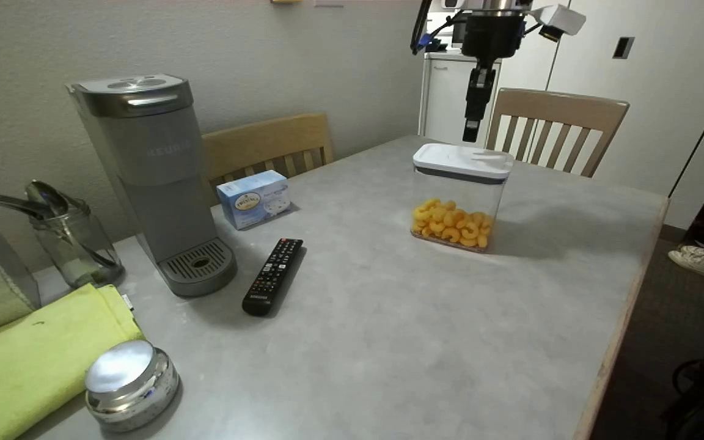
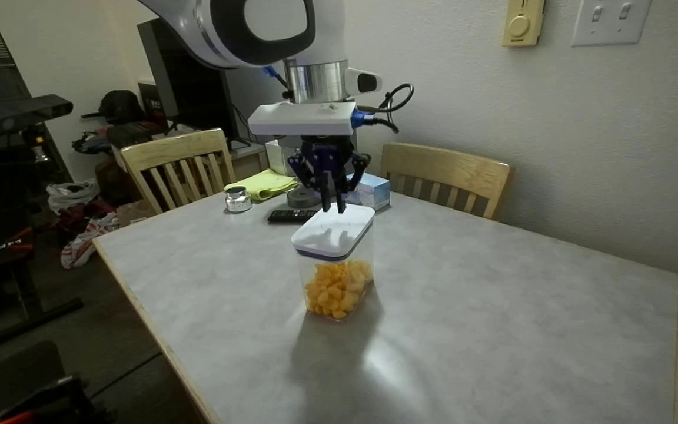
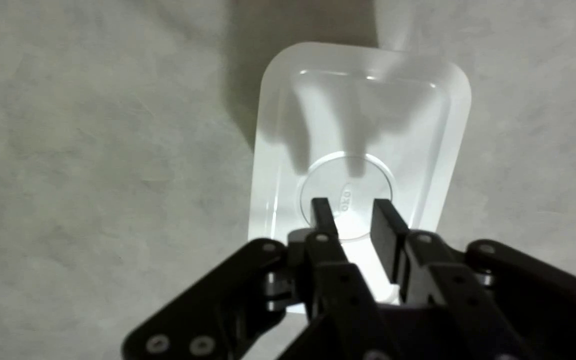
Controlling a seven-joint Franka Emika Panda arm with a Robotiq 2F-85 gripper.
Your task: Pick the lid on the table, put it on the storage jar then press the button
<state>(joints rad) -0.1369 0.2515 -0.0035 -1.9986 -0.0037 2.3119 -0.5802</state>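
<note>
The white lid (image 1: 463, 160) sits on top of the clear storage jar (image 1: 457, 190), which stands upright on the table with yellow-orange pieces inside. Both also show in an exterior view, the lid (image 2: 328, 237) on the jar (image 2: 306, 268). In the wrist view the lid (image 3: 288, 115) lies below the fingers, with the round button (image 3: 325, 186) at its centre, partly hidden by them. My gripper (image 3: 350, 205) is partly open and empty, pointing down above the lid. In both exterior views the fingertips (image 1: 470, 135) (image 2: 333, 208) look apart from the lid, with finger shadows on it.
A grey coffee machine (image 1: 162, 183), black remote (image 1: 274, 276), blue box (image 1: 255, 198), metal tin (image 1: 132, 385), yellow cloth (image 1: 46, 360) and glass with cutlery (image 1: 77, 244) are on the table (image 1: 388, 354). Wooden chairs (image 1: 563, 116) (image 2: 445, 182) stand around its edges.
</note>
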